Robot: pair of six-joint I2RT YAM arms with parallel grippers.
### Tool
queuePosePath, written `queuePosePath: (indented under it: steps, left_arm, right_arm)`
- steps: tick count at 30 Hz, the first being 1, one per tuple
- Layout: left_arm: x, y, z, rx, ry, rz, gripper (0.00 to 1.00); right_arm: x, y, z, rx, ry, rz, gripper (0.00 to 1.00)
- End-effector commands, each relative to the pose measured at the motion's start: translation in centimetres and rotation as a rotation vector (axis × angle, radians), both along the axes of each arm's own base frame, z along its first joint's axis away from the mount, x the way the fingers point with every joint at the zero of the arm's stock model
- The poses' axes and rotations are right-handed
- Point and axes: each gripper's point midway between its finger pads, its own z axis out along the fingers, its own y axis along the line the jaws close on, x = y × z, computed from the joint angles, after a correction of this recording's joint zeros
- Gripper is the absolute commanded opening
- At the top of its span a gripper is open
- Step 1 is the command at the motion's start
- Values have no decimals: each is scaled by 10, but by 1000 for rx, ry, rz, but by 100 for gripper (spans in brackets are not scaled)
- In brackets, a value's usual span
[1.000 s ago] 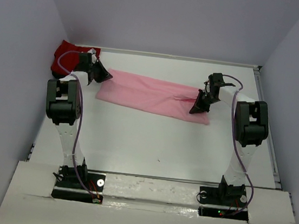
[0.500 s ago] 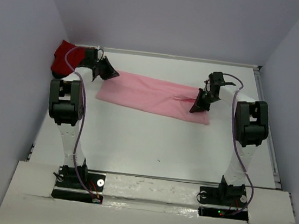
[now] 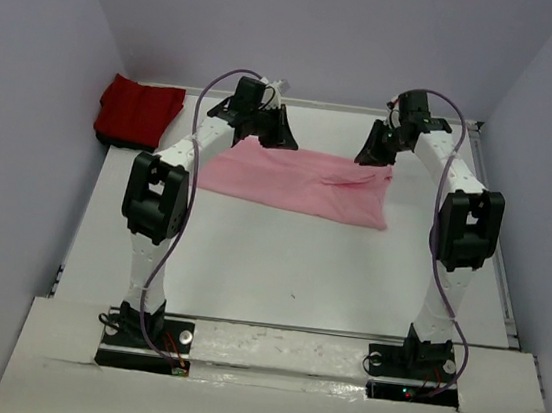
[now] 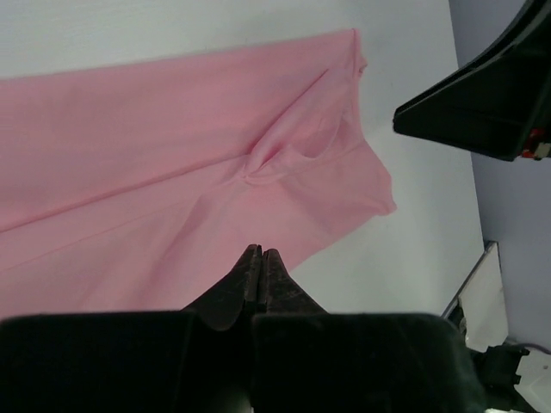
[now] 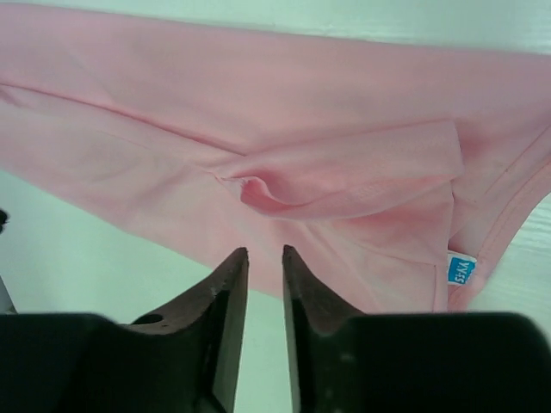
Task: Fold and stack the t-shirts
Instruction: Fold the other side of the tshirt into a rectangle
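Left wrist view showed the left gripper (image 4: 261, 262) fully closed, its fingers pressed together and holding nothing, above the light pink t-shirt (image 4: 172, 163). In the right wrist view the right gripper (image 5: 265, 262) had only a narrow gap between its fingers and was empty, over the same shirt. This shirt lay folded into a long strip on the table (image 3: 280, 257). The deep red t-shirt (image 3: 139, 109) lay folded at the far left corner.

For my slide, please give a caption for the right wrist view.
The right claw, slightly open and empty, hovers above the pink t-shirt.
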Motion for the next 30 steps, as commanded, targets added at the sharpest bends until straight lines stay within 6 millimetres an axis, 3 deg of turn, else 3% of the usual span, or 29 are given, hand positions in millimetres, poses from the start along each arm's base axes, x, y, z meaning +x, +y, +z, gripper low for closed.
queuePosePath:
  steps: [1, 3, 6, 7, 9, 10, 13, 14, 17, 26, 30]
  left_arm:
    - [-2, 13, 22, 46, -49, -19, 7]
    - [-7, 11, 16, 58, -32, -36, 15]
    - [-11, 6, 9, 58, -8, -52, 29]
    - [-14, 1, 5, 60, -2, -65, 31]
    - [-17, -12, 3, 63, -5, -93, 48]
    - [-16, -20, 9, 56, -22, -109, 50]
    - [-21, -36, -2, 77, -2, -153, 54]
    - [-24, -47, 6, 73, -14, -179, 57]
    - [-30, -67, 2, 82, -14, -220, 58]
    - [-43, -102, -17, 124, -15, -258, 59]
    - [-41, -105, -31, 190, -35, -251, 59]
  right_arm:
    - [5, -11, 53, -12, -110, 10, 34]
    - [3, -16, 50, -20, -95, -2, 42]
    - [0, -22, 40, -48, -74, -12, 44]
    - [0, -24, 35, -65, -66, -15, 48]
    - [0, -27, 27, -84, -46, -24, 54]
    - [-1, -28, 25, -88, -40, -27, 56]
    - [2, -38, 15, -89, -18, -54, 56]
    - [3, -36, 12, -81, -11, -52, 56]
    - [6, -47, 2, -18, 23, -93, 55]
    - [16, -54, -17, 71, 78, -149, 53]
    - [17, -52, -22, 84, 92, -146, 52]
